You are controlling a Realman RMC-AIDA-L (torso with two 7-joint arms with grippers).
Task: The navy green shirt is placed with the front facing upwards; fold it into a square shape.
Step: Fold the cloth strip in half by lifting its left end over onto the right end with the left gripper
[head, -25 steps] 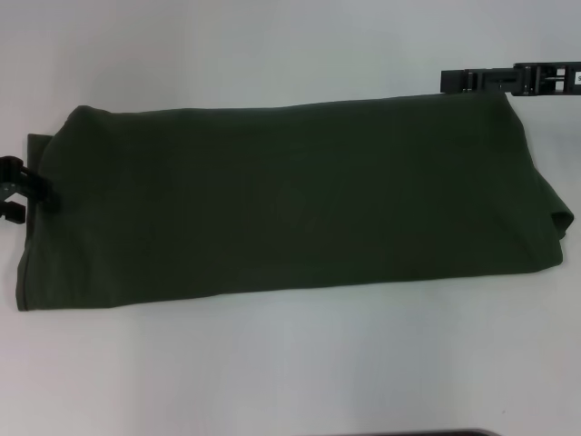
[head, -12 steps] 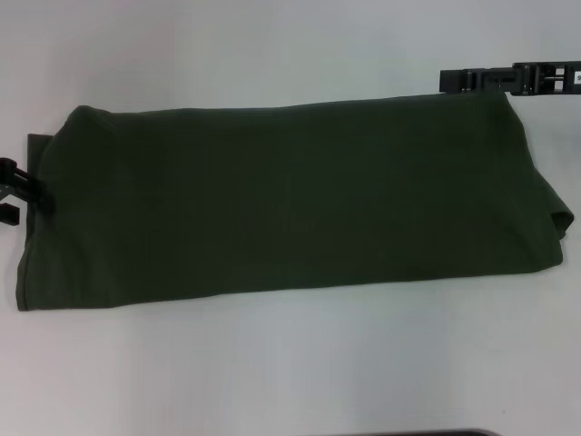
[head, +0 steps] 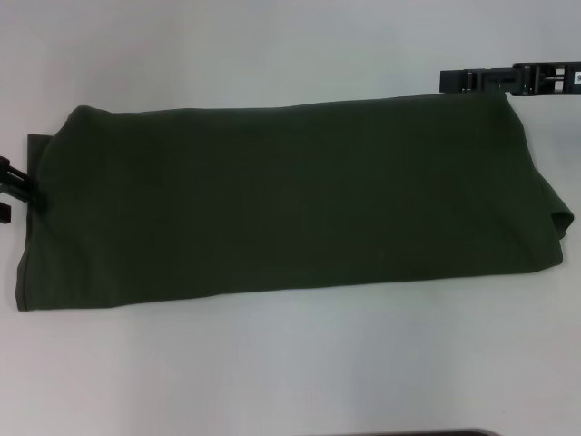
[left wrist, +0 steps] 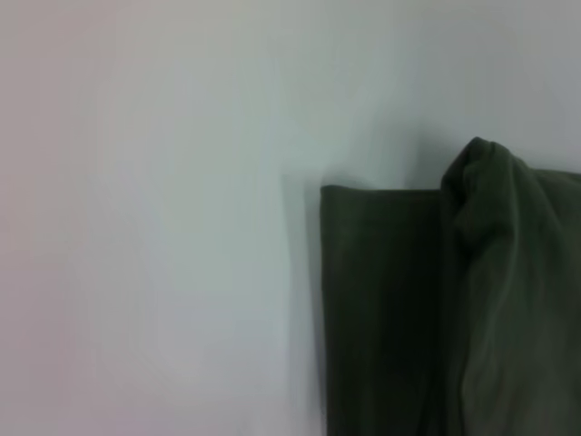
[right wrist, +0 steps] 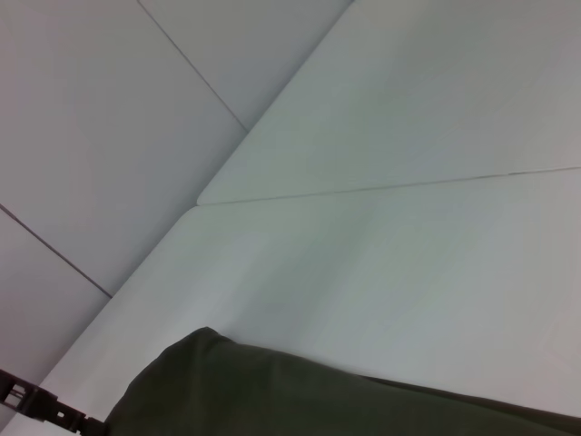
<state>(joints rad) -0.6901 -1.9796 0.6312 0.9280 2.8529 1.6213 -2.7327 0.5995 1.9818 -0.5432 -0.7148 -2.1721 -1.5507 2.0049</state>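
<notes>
Two of my hands are at the ends of the navy green shirt (head: 290, 195), which lies across the middle of the white surface (head: 290, 363) as one long folded band, plain dark cloth facing up with no lettering or collar showing. My left hand (head: 9, 189) sits at the left edge of the head view, right against the shirt's left end where a lower layer sticks out a little past the upper fold; only a bit of its black fingers (head: 18, 177) shows, two tips one above the other with a gap between them, so it looks parted, with nothing clearly pinched. My right hand (head: 508, 80) is at the far right corner of the shirt, a black bar lying level along the cloth's far edge; I cannot tell whether its fingers are together or apart, nor whether it touches the cloth. From my left wrist the shirt (left wrist: 454, 309) shows a flat, straight-edged lower layer with a rumpled, raised fold lying on it, and bare surface (left wrist: 154, 227) beside it. From my right wrist I see a rounded hump of the shirt (right wrist: 300, 395) near the camera, and beyond it the surface (right wrist: 408, 263) with a thin seam running across it.
</notes>
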